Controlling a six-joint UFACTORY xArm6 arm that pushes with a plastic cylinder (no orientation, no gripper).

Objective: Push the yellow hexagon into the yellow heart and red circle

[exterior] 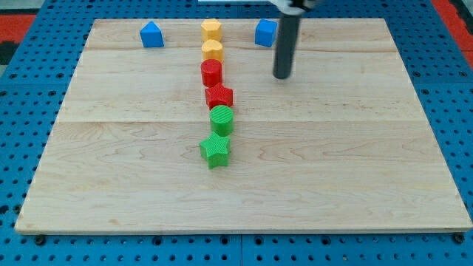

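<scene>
The yellow hexagon (211, 29) sits near the view's top, middle. Just below it, a small gap apart, is the yellow heart (213, 50), and the red circle (211, 72) touches the heart from below. My tip (282, 76) rests on the board to the right of the red circle, well apart from it, and below the blue block at the top. The rod rises from the tip to the view's top edge.
A red star (219, 96), a green circle (222, 119) and a green star (215, 151) continue the column downward. A blue triangular block (151, 35) is at the top left; a blue cube (264, 32) is at the top, partly behind the rod. The wooden board (355, 162) lies on blue pegboard.
</scene>
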